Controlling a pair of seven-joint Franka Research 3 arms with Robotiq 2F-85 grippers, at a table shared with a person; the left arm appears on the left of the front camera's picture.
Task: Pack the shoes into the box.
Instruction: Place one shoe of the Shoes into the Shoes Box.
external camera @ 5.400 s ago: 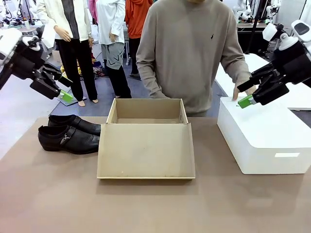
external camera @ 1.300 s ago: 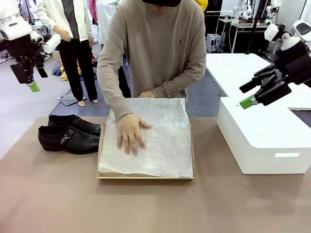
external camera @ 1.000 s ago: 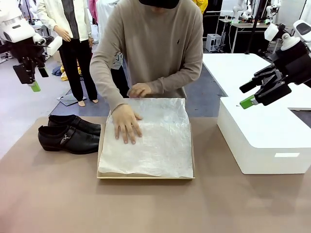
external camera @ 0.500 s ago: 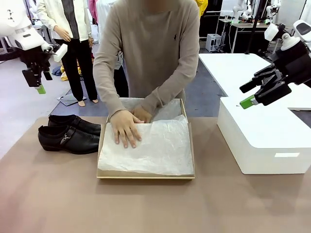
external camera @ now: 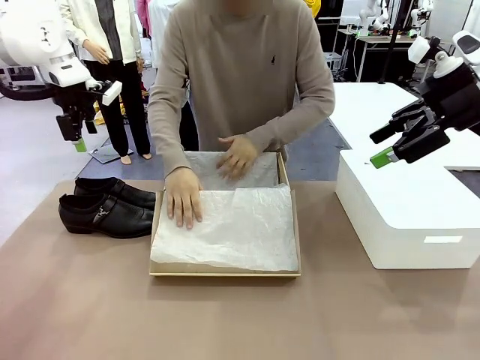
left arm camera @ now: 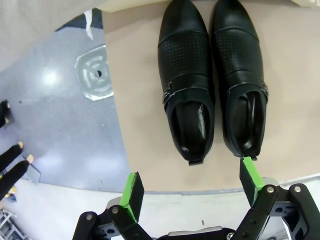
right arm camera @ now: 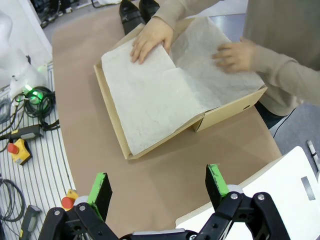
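- Front view: the shoes [external camera: 105,206], a glossy black buckled pair, lie side by side on the table [external camera: 225,322], just beside the box [external camera: 225,271] on the robot's left and outside it, toes toward it.
- The tan box sits open at mid-table, lined with crumpled white tissue paper [external camera: 232,232].
- A person in a beige sweater leans in from the far side, one hand [external camera: 182,196] flat on the paper near the shoes, the other hand [external camera: 238,155] at the box's far end.
- The left gripper [external camera: 76,139] hangs high above the pair, fingers spread wide and holding nothing; its wrist view looks straight down on both shoes.
- The right gripper [external camera: 378,146] is raised over a white rounded box [external camera: 405,217] well to the other side, jaws wide and empty.
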